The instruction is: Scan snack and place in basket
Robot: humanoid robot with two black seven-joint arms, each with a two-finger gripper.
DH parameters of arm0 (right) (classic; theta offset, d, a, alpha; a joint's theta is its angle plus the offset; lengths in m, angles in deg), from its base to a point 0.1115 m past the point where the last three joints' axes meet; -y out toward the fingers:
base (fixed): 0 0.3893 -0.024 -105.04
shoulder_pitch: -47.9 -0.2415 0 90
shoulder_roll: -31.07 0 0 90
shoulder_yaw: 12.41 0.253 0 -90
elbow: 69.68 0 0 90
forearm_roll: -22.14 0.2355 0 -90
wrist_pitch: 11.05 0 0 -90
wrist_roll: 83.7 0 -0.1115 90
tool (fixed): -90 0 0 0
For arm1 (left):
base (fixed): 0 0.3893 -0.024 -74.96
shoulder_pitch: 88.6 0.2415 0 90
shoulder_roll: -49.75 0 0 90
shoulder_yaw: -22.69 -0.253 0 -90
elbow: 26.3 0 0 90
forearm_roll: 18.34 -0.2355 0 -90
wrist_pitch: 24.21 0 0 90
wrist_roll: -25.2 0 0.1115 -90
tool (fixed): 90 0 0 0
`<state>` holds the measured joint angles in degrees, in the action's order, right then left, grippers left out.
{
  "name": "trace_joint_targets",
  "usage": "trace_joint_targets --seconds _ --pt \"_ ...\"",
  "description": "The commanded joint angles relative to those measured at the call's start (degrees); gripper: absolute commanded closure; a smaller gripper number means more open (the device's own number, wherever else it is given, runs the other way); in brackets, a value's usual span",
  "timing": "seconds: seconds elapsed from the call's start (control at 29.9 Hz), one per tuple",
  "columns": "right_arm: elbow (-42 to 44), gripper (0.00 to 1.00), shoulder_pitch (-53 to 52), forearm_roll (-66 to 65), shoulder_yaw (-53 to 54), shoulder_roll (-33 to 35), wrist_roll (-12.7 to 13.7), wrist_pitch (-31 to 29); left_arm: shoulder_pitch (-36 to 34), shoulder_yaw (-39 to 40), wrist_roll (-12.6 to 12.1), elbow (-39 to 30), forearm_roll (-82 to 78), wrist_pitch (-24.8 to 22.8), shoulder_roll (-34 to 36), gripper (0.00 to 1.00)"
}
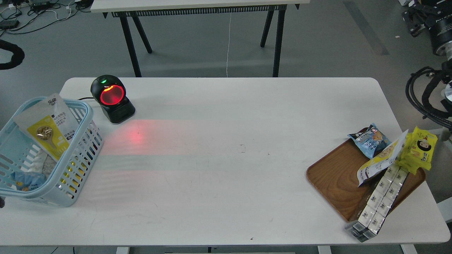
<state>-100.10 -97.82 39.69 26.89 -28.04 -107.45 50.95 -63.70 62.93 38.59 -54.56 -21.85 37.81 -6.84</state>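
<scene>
The snack [46, 130], a small pouch that is white above and yellow below, lies tilted in the light blue basket [83, 148] at the table's left edge. Its top leans over the basket's far rim, and nothing holds it. Of my left arm only a black curved part [10, 53] shows at the left edge; its gripper is out of view. My right gripper [415, 17] is high at the top right corner, beyond the table and partly cut off. Its fingers cannot be told apart.
A black barcode scanner [112, 98] glows red at the back left and throws red light on the table. A brown wooden tray [335, 180] at the right holds a blue bag [370, 139], a longer yellow-white pouch [383, 158], a bright yellow bag [422, 148] and white box packs [379, 199].
</scene>
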Motion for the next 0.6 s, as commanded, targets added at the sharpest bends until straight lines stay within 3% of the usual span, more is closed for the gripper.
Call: trace_joint_targets --seconds 0.0,0.33,0.57 --pt "-0.1 0.01 0.3 0.4 2.6 -0.5 1.8 0.0 0.1 3.2 -1.7 4.6 7.3 0.0 -5.1 0.01" --pt "0.0 0.01 1.8 0.6 6.1 -4.4 2.2 0.0 4.0 4.1 -2.0 9.1 22.2 0.0 -12.0 0.01" --pt "0.0 0.01 3.7 0.6 6.4 -6.5 2.1 0.0 6.9 4.1 -1.7 9.2 23.4 0.0 -14.1 0.01"
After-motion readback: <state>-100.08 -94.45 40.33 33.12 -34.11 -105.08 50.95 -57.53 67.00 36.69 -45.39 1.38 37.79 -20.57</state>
